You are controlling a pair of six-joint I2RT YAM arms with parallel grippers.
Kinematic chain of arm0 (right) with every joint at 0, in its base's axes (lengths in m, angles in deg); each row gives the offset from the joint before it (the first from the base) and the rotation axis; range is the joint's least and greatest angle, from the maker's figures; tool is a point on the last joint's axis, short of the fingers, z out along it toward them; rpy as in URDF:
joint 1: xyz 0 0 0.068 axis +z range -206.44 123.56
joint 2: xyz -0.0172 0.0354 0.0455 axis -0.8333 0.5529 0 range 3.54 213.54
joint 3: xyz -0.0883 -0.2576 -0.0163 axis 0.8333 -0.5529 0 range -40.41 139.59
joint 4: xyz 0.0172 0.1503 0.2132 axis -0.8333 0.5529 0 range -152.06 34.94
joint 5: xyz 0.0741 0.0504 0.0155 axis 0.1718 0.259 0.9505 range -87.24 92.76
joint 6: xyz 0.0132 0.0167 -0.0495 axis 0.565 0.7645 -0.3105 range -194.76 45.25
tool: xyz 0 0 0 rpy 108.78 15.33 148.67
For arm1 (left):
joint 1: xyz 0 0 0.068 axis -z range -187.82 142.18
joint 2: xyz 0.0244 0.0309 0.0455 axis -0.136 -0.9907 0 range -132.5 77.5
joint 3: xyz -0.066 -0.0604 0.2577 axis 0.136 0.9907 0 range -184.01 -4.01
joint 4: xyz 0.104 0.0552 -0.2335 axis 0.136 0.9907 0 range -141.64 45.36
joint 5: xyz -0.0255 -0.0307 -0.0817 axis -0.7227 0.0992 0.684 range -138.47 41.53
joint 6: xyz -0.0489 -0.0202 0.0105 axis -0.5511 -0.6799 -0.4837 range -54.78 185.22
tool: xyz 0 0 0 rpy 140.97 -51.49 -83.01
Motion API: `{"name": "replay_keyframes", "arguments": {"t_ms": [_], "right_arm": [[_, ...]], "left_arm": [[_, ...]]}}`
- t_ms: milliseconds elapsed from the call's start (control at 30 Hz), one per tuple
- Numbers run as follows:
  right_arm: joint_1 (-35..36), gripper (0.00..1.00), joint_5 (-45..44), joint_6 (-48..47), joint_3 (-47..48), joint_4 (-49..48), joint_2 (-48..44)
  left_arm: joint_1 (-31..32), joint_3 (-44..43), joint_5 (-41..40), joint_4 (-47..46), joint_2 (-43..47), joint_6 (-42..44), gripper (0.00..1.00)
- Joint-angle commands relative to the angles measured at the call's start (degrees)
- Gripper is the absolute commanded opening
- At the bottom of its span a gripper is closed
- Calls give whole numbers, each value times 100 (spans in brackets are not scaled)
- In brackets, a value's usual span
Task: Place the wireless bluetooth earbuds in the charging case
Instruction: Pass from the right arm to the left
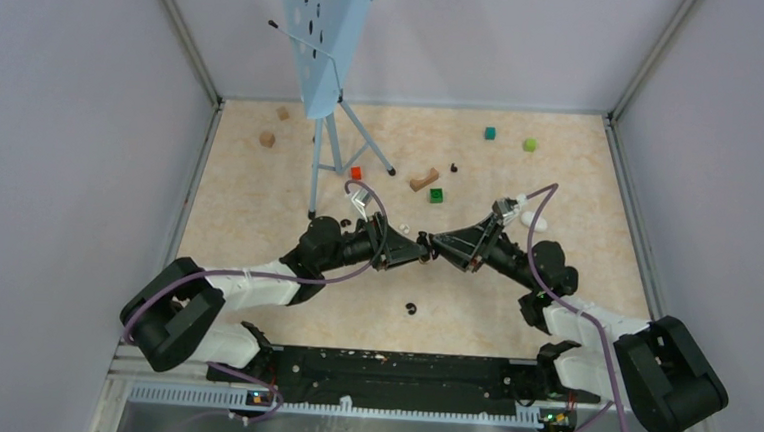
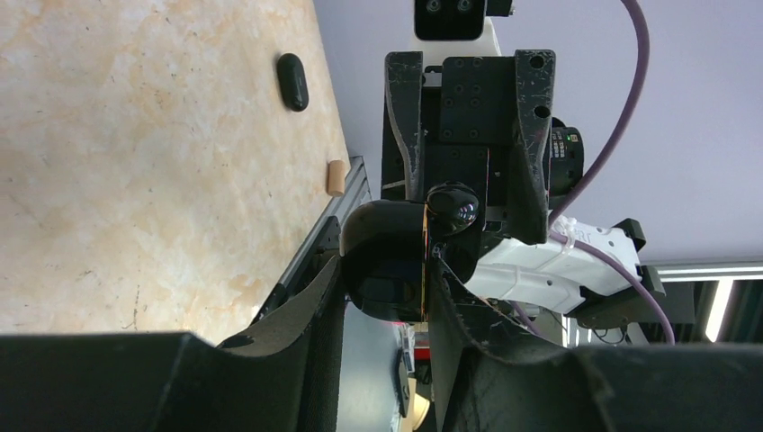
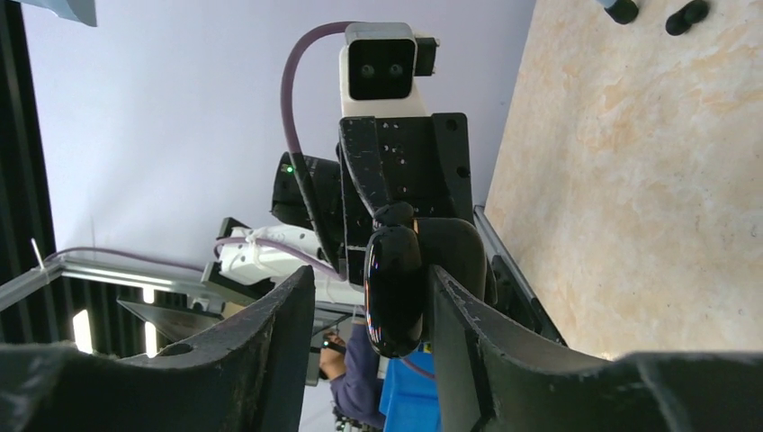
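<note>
Left gripper [image 2: 423, 270] clamps the black case [image 2: 387, 261]; right gripper [image 3: 373, 310] reaches for an earbud [image 3: 393, 288] (glossy, slippery): slight misalignment could drop it.

My two grippers meet tip to tip at mid-frame in the top view, left gripper [image 1: 408, 254] against right gripper [image 1: 440, 245], so no path runs between them. Just above stand the green cube [image 1: 436, 194], wooden arch block [image 1: 423, 179] and red cube [image 1: 356, 172]. The blue stand [image 1: 326, 122] blocks the upper left. A black earbud [image 1: 410, 307] lies below; around it the tabletop [image 1: 601, 179] is open.
</note>
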Motion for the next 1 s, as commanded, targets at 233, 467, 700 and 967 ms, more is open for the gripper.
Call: {"name": "replay_keyframes", "arguments": {"t_ms": [233, 467, 700, 967], "right_arm": [[40, 48, 346, -1124, 596, 1570, -366], [29, 39, 420, -1381, 791, 2093, -406], [9, 39, 678, -1341, 762, 1907, -256], [-26, 42, 1063, -1484, 802, 2065, -332]], "left_arm": [[-37, -154, 125, 134, 241, 268, 21], [-47, -323, 378, 242, 140, 375, 19], [-55, -327, 518, 335, 161, 448, 17], [-107, -353, 527, 550, 236, 577, 15]]}}
